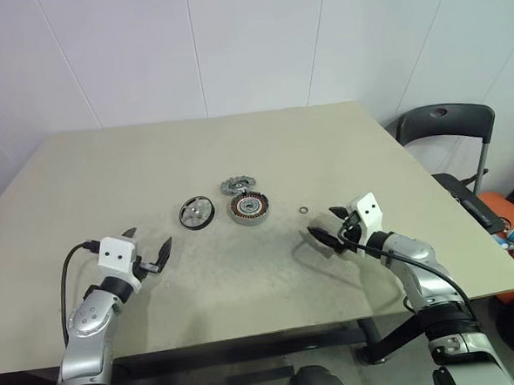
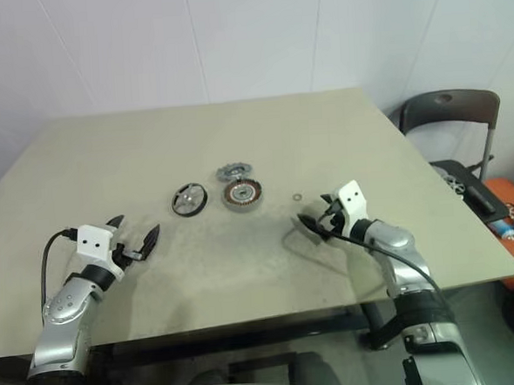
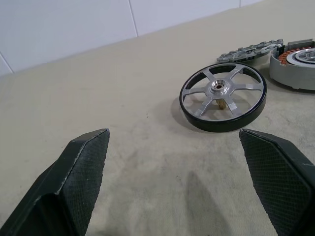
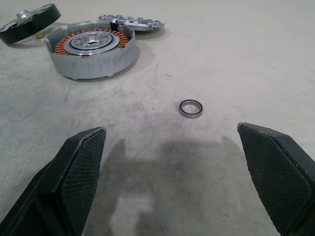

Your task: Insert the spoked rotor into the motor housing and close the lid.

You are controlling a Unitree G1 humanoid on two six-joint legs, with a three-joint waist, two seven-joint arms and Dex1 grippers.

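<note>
Worktop (image 1: 237, 150) carries the spoked rotor (image 1: 196, 212) just left of the motor housing (image 1: 249, 209), with the lid (image 1: 236, 185) touching the housing's far side and a small ring (image 1: 303, 210) to its right. Left end effector (image 1: 149, 250) and right end effector (image 1: 328, 224) both hover spread wide, grasping nothing

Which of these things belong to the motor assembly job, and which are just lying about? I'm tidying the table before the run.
For the job:
- spoked rotor, tilted on the table
- motor housing, open, copper windings showing
- lid, just behind the housing

Just lying about:
- small metal ring, alone on the table
- black chair past the table's right edge
</note>
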